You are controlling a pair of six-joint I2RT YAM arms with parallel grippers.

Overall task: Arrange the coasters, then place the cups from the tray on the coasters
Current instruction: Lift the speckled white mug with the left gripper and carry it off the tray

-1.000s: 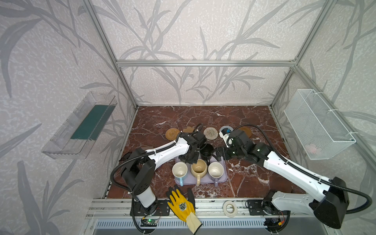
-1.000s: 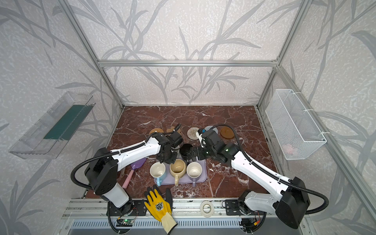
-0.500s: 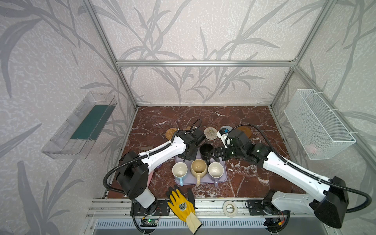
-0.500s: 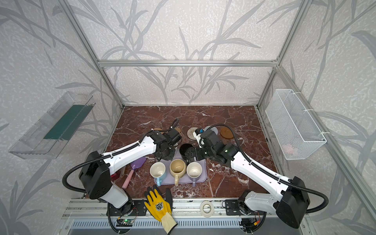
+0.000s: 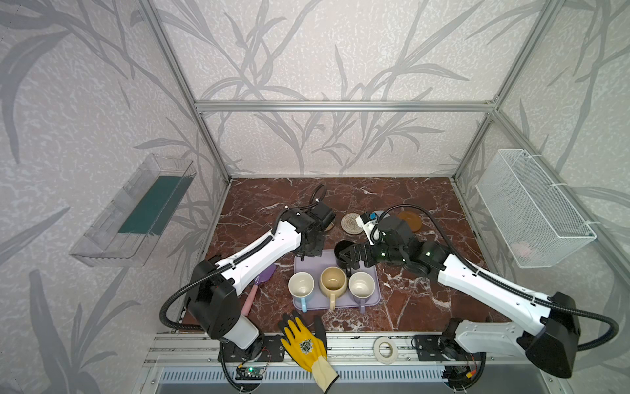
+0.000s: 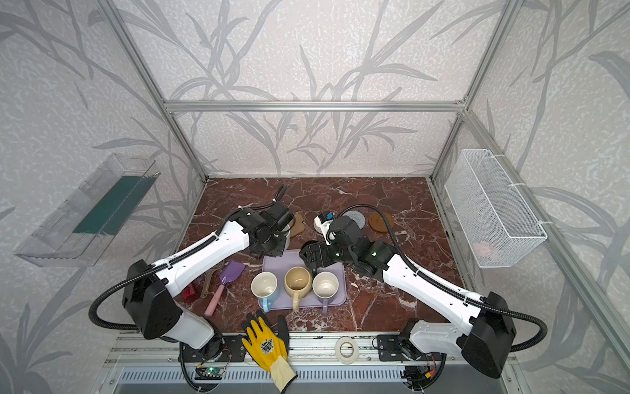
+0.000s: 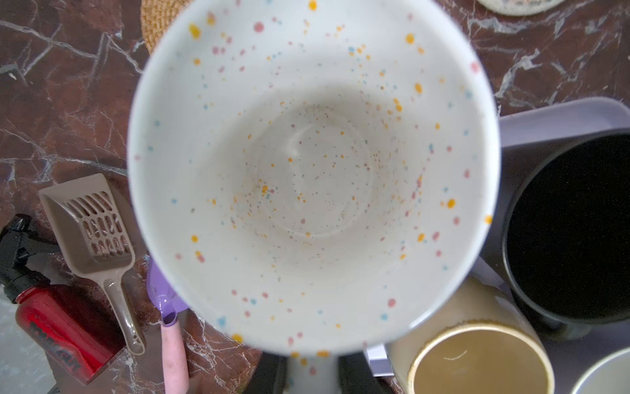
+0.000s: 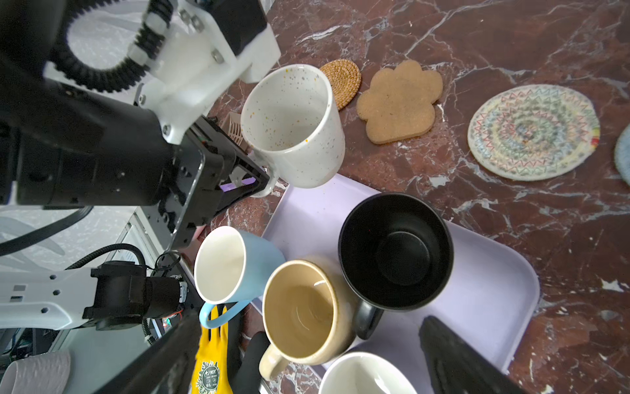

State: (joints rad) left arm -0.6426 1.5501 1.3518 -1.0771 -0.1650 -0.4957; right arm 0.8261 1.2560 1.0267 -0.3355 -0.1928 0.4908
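White mug (image 8: pixel 293 136): orange, pink, blue speckles. Black mug (image 8: pixel 395 252): plain. Blue mug (image 8: pixel 259 259): white inside. Cream-yellow mug (image 8: pixel 300 314): tan inside. Tray (image 8: pixel 494 290): lavender. Rattan coaster (image 8: pixel 342 80): orange-tan weave. Paw coaster (image 8: pixel 399 102): tan. Rope coaster (image 8: pixel 531 133): cream, multicolour zigzags. Table (image 8: pixel 511 44): red-brown marble, white veins. Glove (image 5: pixel 303 343): yellow, black. Spatula (image 6: pixel 231 272): purple head, pink handle.

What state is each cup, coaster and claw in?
white mug: lifted, held by handle.
left gripper: shut on white mug.
right gripper: open.
black mug: upright on tray.
light blue mug: upright on tray.
cream-yellow mug: upright on tray.
lavender mug: upright on tray.
coasters: bare.
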